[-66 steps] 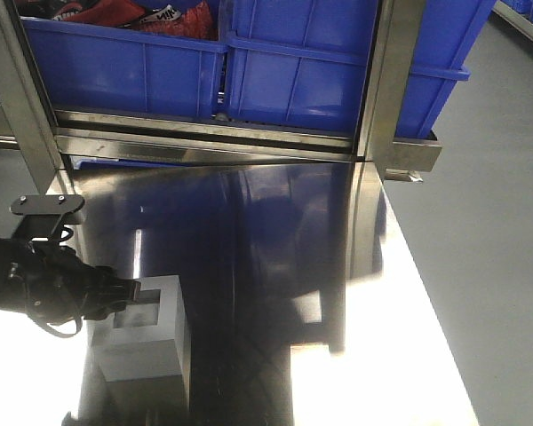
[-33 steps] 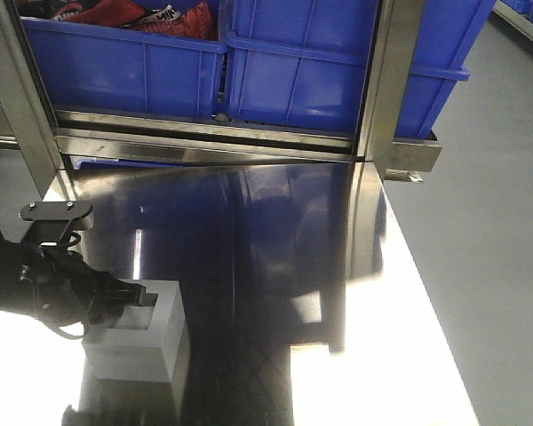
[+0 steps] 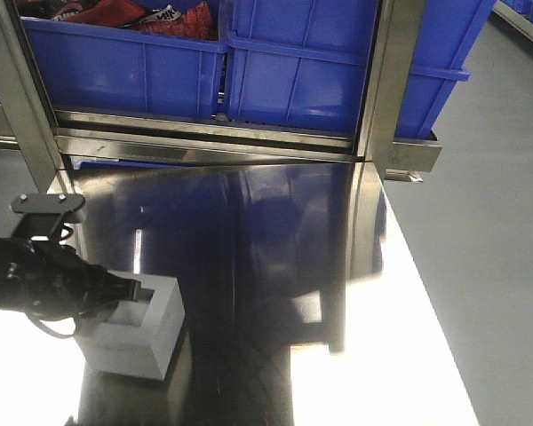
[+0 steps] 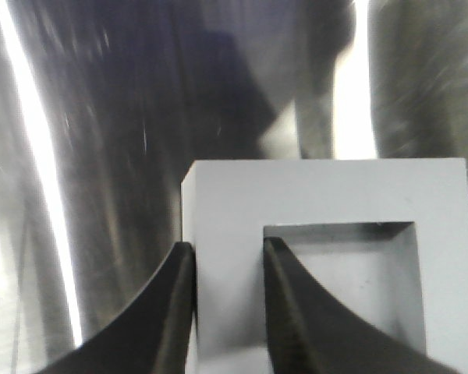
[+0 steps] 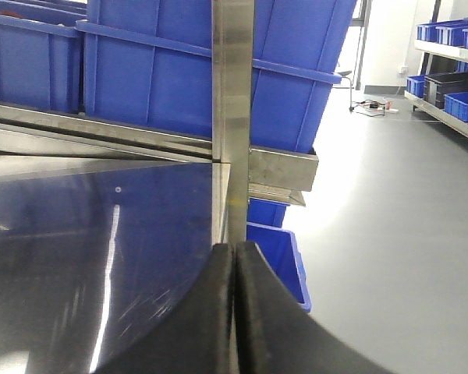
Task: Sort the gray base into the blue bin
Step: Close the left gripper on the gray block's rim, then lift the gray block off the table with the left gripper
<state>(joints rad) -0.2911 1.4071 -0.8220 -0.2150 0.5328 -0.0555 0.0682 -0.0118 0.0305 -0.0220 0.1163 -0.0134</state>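
Left wrist view has my left gripper (image 4: 228,261) pinched on one wall of the base (image 4: 327,195), one finger outside and one down in the recess. On the front view the base (image 3: 138,333) is at lower left, with the steel table (image 3: 275,266) around it, well short of the bin (image 3: 302,80) at top. It looks rigid and light but smooth-sided, so that wall pinch is the sensible hold. The right gripper (image 5: 235,257) is pressed closed and empty. Against half a second ago the base has turned slightly, its lower edge now slanting. Lifted or not, I cannot tell.
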